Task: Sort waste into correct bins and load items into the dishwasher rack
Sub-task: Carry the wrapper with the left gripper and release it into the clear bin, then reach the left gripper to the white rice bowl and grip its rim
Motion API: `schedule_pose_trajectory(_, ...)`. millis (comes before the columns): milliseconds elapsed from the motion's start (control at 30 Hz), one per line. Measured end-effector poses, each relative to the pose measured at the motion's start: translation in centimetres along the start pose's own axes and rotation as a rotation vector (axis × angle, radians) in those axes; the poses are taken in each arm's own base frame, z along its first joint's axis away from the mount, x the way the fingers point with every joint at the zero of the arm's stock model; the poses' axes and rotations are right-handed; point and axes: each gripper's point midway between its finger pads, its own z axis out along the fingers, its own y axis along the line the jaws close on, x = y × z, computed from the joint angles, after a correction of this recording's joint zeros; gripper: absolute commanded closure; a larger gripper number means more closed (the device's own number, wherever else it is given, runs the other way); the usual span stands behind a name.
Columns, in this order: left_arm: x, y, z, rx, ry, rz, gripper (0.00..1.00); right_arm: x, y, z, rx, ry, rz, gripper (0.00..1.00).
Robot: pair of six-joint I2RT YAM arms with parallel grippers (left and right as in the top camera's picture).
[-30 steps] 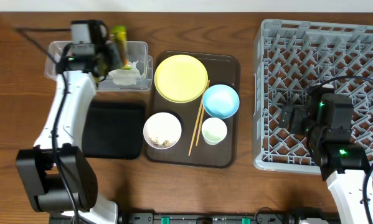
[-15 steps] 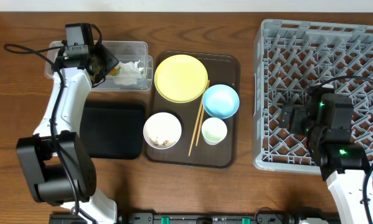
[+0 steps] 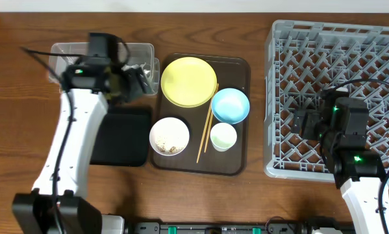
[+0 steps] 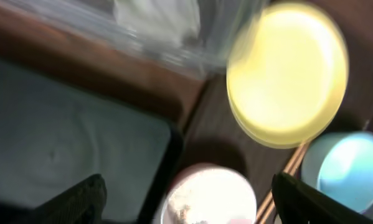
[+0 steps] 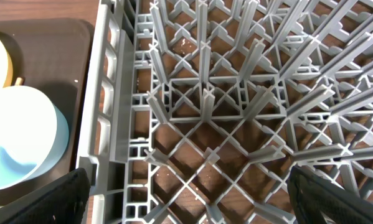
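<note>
On the brown wooden table (image 3: pixel 200 32), the left pincer (image 4: pixel 186 194) and right pincer (image 5: pixel 186 186) both stand spread apart.

Left wrist view smearing throughout: yellow plate (image 4: pixel 287 74) blurring at rim, tissue (image 4: pixel 158 18) showing only as white blur at top edge, white bowl (image 4: pixel 208 196) running off bottom, light-blue bowl (image 4: pixel 348 168) off right. Overhead: left arm (image 3: pixel 74 143) covering part of clear tub (image 3: pixel 64 47); scraps (image 3: pixel 170 149) too small for telling; rack (image 3: pixel 311 52) running past right edge.

Yellow plate (image 3: pixel 188 81), blue bowl (image 3: pixel 230 105), white bowl (image 3: pixel 169 135) (w/ scraps (image 3: pixel 171 148)), cup (image 3: pixel 223 137), chopsticks (image 3: pixel 206 130) btwn bowls
</note>
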Motion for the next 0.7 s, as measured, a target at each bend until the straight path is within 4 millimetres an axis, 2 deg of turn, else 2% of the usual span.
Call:
schedule_pose_trajectory(167, 4.5, -2.5, 1.9, -0.006, 0.105, 0.128, 0.18, 0.0, 0.0, 0.0, -0.001, 0.0, 0.0, 0.01)
schedule_pose_trajectory(367, 8.5, -5.0, 3.3, -0.02, 0.164, 0.286, 0.27, 0.0, 0.0, 0.0, -0.002, 0.0, 0.0, 0.01)
schedule_pose_trajectory(567, 11.1, -7.2, 5.9, -0.03, 0.21, 0.39, 0.29, 0.0, 0.1, 0.0, -0.003, 0.0, 0.0, 0.01)
schedule_pose_trajectory(700, 12.5, -8.3, 8.4, -0.045, 0.243, 0.44, 0.31, 0.0, 0.1, 0.0, -0.002, 0.001, 0.0, 0.01)
